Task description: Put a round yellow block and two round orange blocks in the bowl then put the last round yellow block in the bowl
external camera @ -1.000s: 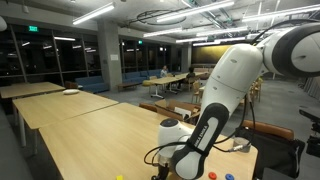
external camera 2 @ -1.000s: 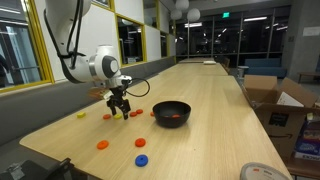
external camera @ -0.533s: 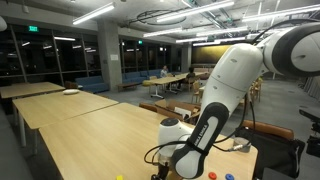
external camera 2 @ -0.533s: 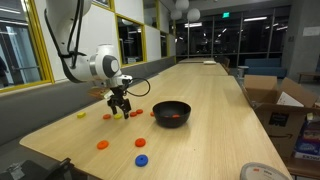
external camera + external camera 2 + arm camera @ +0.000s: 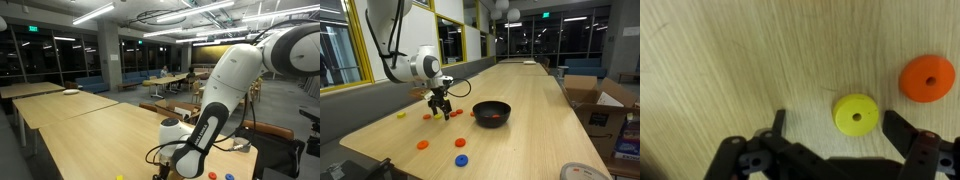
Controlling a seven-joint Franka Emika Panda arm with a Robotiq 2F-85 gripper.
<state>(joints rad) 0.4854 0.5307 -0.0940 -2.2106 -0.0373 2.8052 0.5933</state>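
Pincer (image 5: 834, 118) wide open, empty | yellow disc (image 5: 856, 114) on table (image 5: 700, 50) between its jaws, orange disc (image 5: 926, 77) just beyond one jaw | likely light, stiff, smooth; grip across the rim

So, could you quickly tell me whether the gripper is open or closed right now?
Gripper: open, holding nothing, straddling the round yellow block.
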